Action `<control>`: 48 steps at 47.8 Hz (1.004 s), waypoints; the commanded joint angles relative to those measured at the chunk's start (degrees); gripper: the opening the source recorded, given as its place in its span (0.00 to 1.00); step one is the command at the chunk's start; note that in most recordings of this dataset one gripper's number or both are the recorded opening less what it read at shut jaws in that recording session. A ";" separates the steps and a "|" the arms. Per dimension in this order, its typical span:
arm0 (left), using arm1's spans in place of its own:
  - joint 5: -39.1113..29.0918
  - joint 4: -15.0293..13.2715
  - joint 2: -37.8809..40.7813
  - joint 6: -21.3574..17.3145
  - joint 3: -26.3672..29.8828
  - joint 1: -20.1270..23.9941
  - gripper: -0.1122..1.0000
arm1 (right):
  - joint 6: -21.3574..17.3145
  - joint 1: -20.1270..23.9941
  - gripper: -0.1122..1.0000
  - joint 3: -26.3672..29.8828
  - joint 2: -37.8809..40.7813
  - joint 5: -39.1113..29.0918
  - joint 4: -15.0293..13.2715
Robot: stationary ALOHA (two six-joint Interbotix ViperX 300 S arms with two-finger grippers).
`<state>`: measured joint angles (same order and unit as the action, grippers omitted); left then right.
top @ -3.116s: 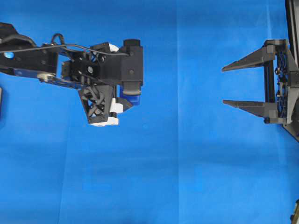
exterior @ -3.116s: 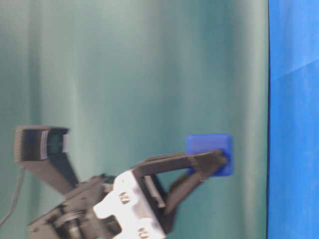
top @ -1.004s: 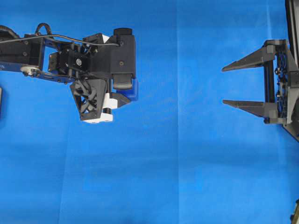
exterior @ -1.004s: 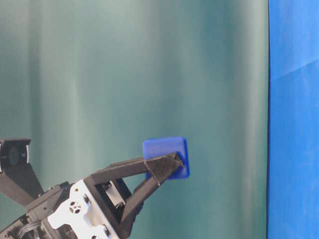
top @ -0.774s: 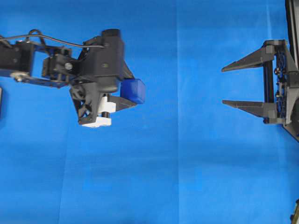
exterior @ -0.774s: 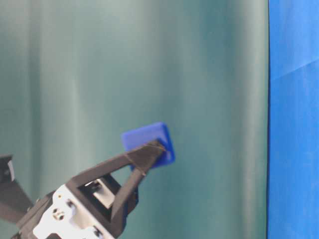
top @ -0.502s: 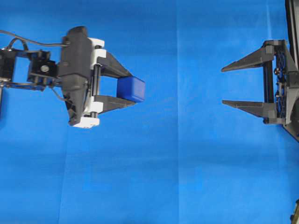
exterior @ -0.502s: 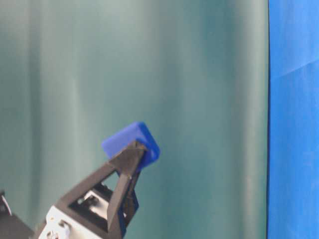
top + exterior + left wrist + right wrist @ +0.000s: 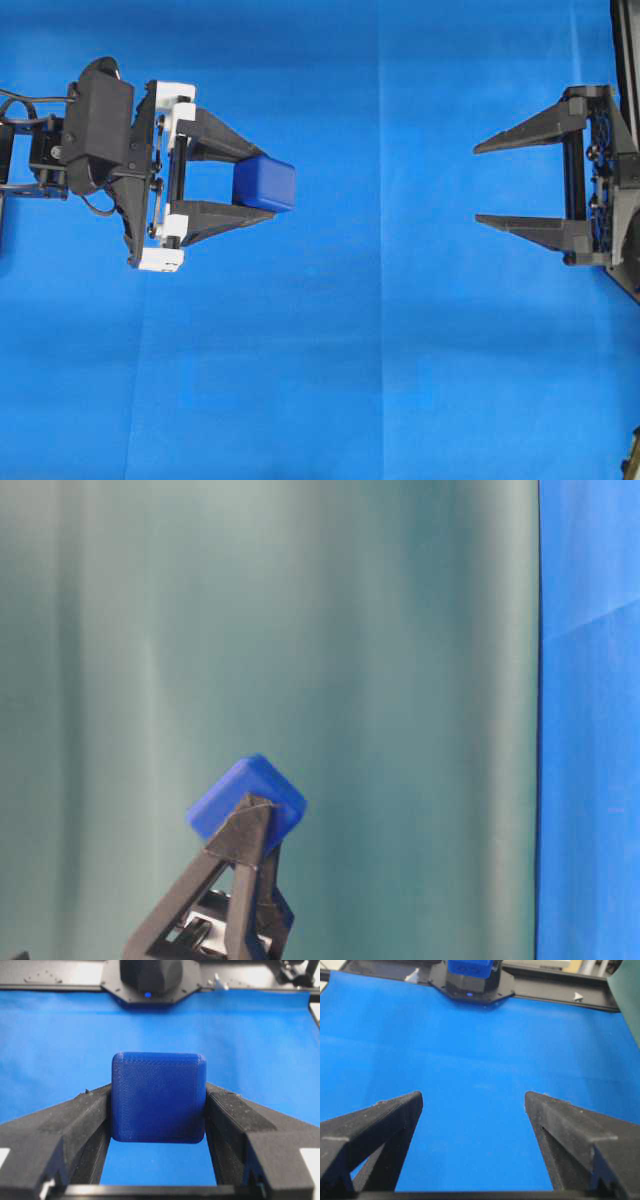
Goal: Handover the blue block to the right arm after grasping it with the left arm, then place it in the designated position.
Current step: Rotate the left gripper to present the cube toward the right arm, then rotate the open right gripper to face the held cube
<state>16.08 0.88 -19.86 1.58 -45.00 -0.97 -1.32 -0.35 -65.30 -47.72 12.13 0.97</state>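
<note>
Blue block: the blue block (image 9: pixel 264 184) sits pinched at the very tips of your left gripper (image 9: pixel 255 188), lifted clear of the blue cloth (image 9: pixel 380 380) a little left of its middle.
Left jaws: narrowed onto the cube, one finger on each side face, as the left wrist view shows (image 9: pixel 158 1104).
Right jaws: your right gripper (image 9: pixel 478 184) stands wide and empty at the cloth's right edge, well apart from the block.
Slip risk: the hold is only at the fingertips, so a fast swing toward the middle could let the cube twist or drop to the cloth.
Collision risk: both sets of fingers look spread along the same line; if you bring them together this way, I judge the right fingers would meet the left ones instead of the cube's free faces.
Release risk: open the left jaws before the right ones have closed and the cube falls.
Placement: no marked spot shows on the cloth, so I cannot tell where it must go.
</note>
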 commanded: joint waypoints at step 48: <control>0.62 -0.09 -1.05 0.00 0.44 0.18 0.54 | 2.29 0.35 0.96 2.02 0.18 1.05 -6.68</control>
<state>16.26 0.88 -19.86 1.58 -45.18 -0.88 0.35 -0.26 -64.78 -47.64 12.83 -3.34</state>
